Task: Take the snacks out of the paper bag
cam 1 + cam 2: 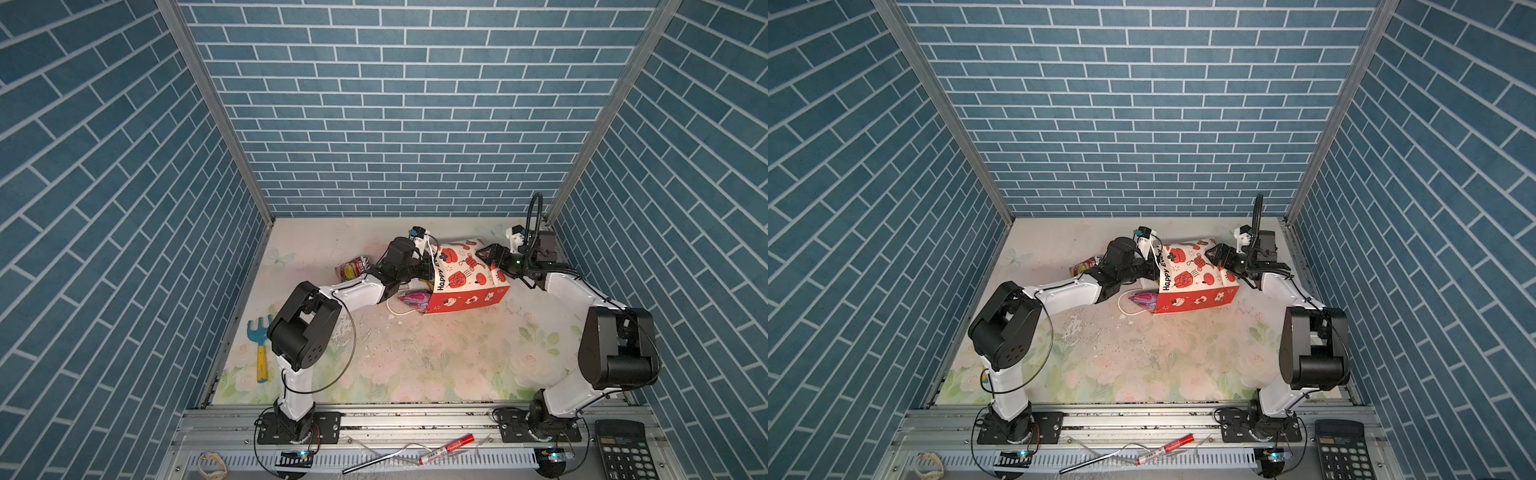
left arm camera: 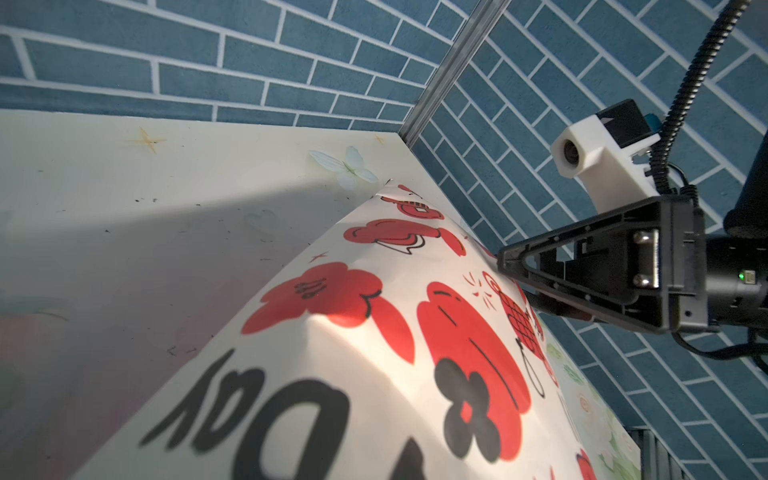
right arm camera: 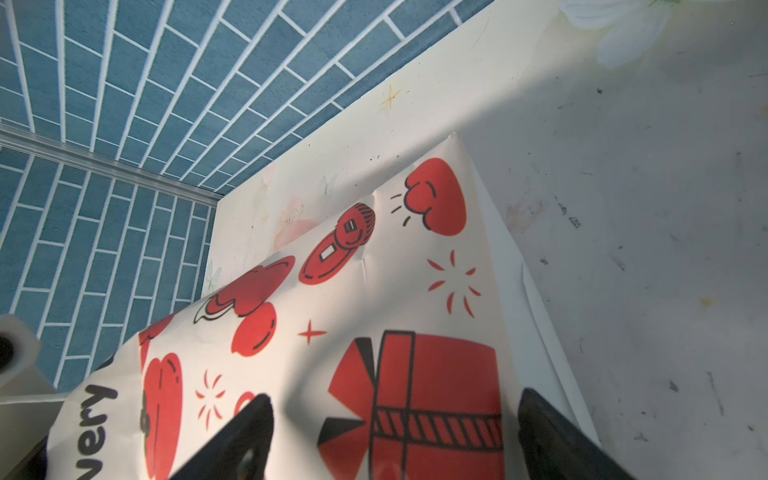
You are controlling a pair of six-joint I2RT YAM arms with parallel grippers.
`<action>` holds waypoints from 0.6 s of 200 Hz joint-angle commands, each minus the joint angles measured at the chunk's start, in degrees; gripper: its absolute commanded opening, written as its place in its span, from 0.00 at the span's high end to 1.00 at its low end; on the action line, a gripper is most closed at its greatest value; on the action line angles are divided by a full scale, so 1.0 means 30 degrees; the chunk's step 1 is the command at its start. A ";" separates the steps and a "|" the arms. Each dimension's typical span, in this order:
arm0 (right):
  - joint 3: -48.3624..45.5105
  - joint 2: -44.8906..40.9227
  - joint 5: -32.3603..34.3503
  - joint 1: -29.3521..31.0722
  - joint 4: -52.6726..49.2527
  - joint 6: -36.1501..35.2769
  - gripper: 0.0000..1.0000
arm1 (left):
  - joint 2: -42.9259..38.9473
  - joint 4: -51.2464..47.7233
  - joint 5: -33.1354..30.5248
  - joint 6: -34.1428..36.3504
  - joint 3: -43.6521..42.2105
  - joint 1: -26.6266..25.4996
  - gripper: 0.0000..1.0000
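The paper bag (image 1: 465,278) lies on its side at the far middle of the worktop (image 1: 415,365), mouth to the left. The left gripper (image 1: 424,269) is closed at that mouth, but whether on the rim or on a packet I cannot tell. The right gripper (image 3: 392,399) stands wide over the bag's right end, clamping nothing.

Likely trouble: a leftward pull could drag the light, unpinned bag along, and any snacks still inside would stay there.

Counted: one bag, two grippers, and three packets seen — an orange packet (image 1: 352,268) left of the mouth, a yellow one in the mouth, and a purple packet (image 1: 415,298) at its near corner.
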 commanded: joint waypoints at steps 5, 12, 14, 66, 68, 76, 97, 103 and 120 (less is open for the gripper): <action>0.0639 -0.0664 0.0540 0.0174 -0.1433 -0.0444 0.10 | -0.0785 0.0054 -0.1031 0.0991 -0.0400 -0.0056 1.00; 0.0826 -0.0832 0.0913 0.0203 -0.1957 -0.0740 0.10 | -0.0815 0.0041 -0.1037 0.1013 -0.0418 -0.0055 1.00; 0.0865 -0.0884 0.0964 0.0206 -0.2069 -0.0848 0.10 | -0.0815 0.0059 -0.1035 0.1018 -0.0408 -0.0070 1.00; 0.1466 -0.3011 0.3006 0.0623 -0.4824 -0.3049 0.10 | -0.1230 -0.0906 -0.1443 0.1312 -0.0200 -0.0055 1.00; 0.1479 -0.3106 0.3150 0.0633 -0.4925 -0.3110 0.10 | -0.1271 -0.0983 -0.1517 0.1371 -0.0215 -0.0055 1.00; 0.1550 -0.3448 0.3815 0.0800 -0.5362 -0.3395 0.10 | -0.1466 -0.1236 -0.1858 0.1537 -0.0307 -0.0063 1.00; 0.2080 -0.3905 0.6391 0.1709 -0.7020 -0.4196 0.10 | -0.1773 -0.2247 -0.2805 0.2084 -0.0281 -0.0056 1.00; 0.2224 -0.3997 0.6818 0.1972 -0.7410 -0.4330 0.10 | -0.1828 -0.2512 -0.2996 0.2214 -0.0234 -0.0055 1.00; 0.2212 -0.4368 0.7054 0.2612 -0.7640 -0.4248 0.10 | -0.2009 -0.2938 -0.3634 0.2320 -0.0326 -0.0056 1.00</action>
